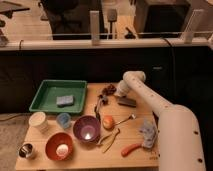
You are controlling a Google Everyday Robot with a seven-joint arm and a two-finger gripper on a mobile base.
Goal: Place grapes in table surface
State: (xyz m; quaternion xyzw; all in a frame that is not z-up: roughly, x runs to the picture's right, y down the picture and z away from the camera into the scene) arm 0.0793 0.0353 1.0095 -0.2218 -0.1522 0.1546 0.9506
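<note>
Tool fingers were pressed together, we saw, low over the counter's far edge, just beside the grapes and near a grey block.
</note>
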